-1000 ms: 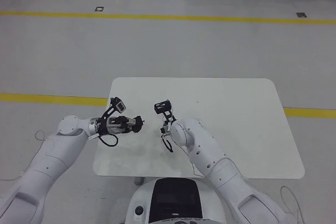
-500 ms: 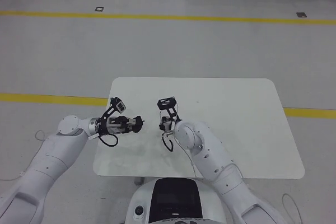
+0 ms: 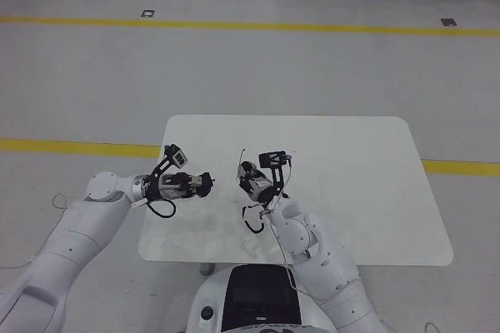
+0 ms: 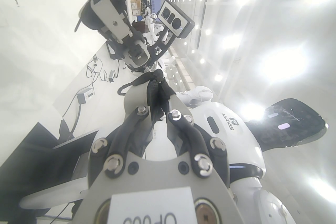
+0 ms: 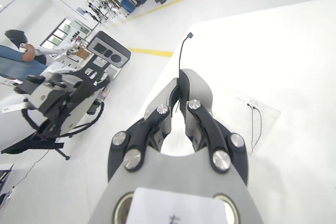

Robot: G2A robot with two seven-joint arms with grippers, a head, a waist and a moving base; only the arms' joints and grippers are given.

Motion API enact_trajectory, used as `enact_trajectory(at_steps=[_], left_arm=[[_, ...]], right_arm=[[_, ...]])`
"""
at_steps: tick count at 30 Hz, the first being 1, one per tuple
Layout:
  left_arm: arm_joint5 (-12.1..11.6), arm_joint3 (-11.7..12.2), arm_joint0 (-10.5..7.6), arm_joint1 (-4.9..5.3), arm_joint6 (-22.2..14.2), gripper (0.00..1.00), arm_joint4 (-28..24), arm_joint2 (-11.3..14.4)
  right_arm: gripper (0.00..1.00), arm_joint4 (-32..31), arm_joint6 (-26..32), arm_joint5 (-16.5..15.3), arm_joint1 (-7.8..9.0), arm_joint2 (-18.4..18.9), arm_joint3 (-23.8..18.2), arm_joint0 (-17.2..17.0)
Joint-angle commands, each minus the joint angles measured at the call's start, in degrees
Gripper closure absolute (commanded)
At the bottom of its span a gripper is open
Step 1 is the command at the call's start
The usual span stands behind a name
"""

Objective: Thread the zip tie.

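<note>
So the right gripper (image 5: 179, 78) has its jaws pinched tight on the zip tie (image 5: 181, 52). It's gripped low on the strap, so most of it pokes straight out past the tips, with the head at the free end. The left gripper (image 4: 157, 90) sits just to the left with a gap between the two, both up over the near left part of the bench (image 3: 358, 166). Its jaws are closed on some dark scrap (image 4: 155, 76) I can't make out. The strap seems to point more toward the far side than at the left jaws, so I reckon it needs swinging left before anything lines up.
</note>
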Motion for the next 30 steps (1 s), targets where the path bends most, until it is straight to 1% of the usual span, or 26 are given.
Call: enact_trajectory(at_steps=[1, 8, 9, 10, 11, 12, 13, 15, 16, 20, 23, 26, 30], left_arm=[[0.00, 0.00, 0.00, 0.00, 0.00, 1.00, 0.00, 0.00], [0.00, 0.00, 0.00, 0.00, 0.00, 1.00, 0.00, 0.00], [0.00, 0.00, 0.00, 0.00, 0.00, 1.00, 0.00, 0.00], [0.00, 0.00, 0.00, 0.00, 0.00, 1.00, 0.00, 0.00], [0.00, 0.00, 0.00, 0.00, 0.00, 1.00, 0.00, 0.00], [0.00, 0.00, 0.00, 0.00, 0.00, 1.00, 0.00, 0.00], [0.00, 0.00, 0.00, 0.00, 0.00, 1.00, 0.00, 0.00], [0.00, 0.00, 0.00, 0.00, 0.00, 1.00, 0.00, 0.00], [0.00, 0.00, 0.00, 0.00, 0.00, 1.00, 0.00, 0.00], [0.00, 0.00, 0.00, 0.00, 0.00, 1.00, 0.00, 0.00], [0.00, 0.00, 0.00, 0.00, 0.00, 1.00, 0.00, 0.00], [0.00, 0.00, 0.00, 0.00, 0.00, 1.00, 0.00, 0.00], [0.00, 0.00, 0.00, 0.00, 0.00, 1.00, 0.00, 0.00]], right_arm=[[1.00, -0.01, 0.22, 0.11, -0.01, 0.00, -0.01, 0.04], [1.00, -0.14, -0.06, 0.10, 0.01, -0.02, -0.10, 0.02], [1.00, -1.32, -2.22, 0.13, 0.05, -0.30, -0.68, -0.32], [1.00, -1.87, -6.41, 0.21, 0.03, -0.85, -1.32, -1.61], [1.00, -1.32, -9.15, 0.24, -0.02, -1.28, -1.75, -2.73], [1.00, -2.75, -12.37, 0.51, 0.02, -1.68, -2.19, -3.68], [1.00, -4.54, -16.97, 1.19, 0.02, -2.48, -2.44, -5.21], [1.00, -5.39, -22.34, 2.05, -0.04, -3.42, -2.49, -6.90], [1.00, -6.57, -26.15, 2.84, -0.09, -4.15, -2.36, -7.82], [1.00, -9.43, -34.28, 4.79, -0.30, -6.44, -1.71, -8.98], [1.00, -10.26, -36.26, 6.41, -0.51, -7.81, -1.86, -8.71], [1.00, -11.50, -35.56, 7.62, -0.64, -9.22, -2.11, -8.22], [1.00, -11.89, -35.32, 7.79, -0.66, -9.61, -2.37, -8.09]])
